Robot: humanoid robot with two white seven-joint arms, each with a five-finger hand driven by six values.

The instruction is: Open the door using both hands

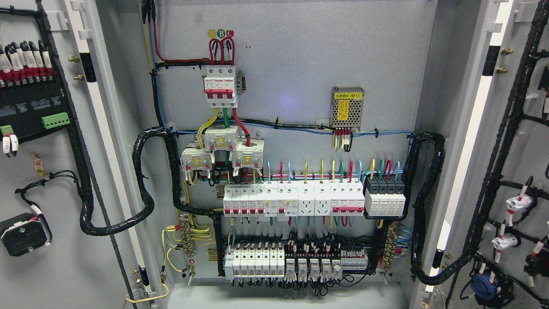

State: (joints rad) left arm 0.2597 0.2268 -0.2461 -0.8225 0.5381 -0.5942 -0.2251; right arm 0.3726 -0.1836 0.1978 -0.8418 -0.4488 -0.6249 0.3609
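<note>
Cabinet (291,77): an electrical enclosure fills the view, grey back panel straight ahead, and both doors look swung fully wide already.
Left door (64,266): hinged at the far left, inner face toward us; painted sheet metal, so I'd judge it stiff, fairly heavy and slick. Take it by the bare vertical edge, never by the wiring.
Right door (527,163): same story on the right, inner face showing, with black looms (506,141) and small fittings running across it.
Cable conduits (143,189): thick black corrugated loops bridge from each door into the cabinet; these will tug and limit the swing, and could snag fingers.
Breaker rows (294,199): white breakers with coloured wires across the middle, more modules along the near bottom. Fragile, keep clear.
Main breaker (220,87): up top, red loops feeding it.
Power supply (347,107): small perforated box, yellow warning label.
Hands: neither robot hand is in the picture, so I can't say whether they're gripping anything.
</note>
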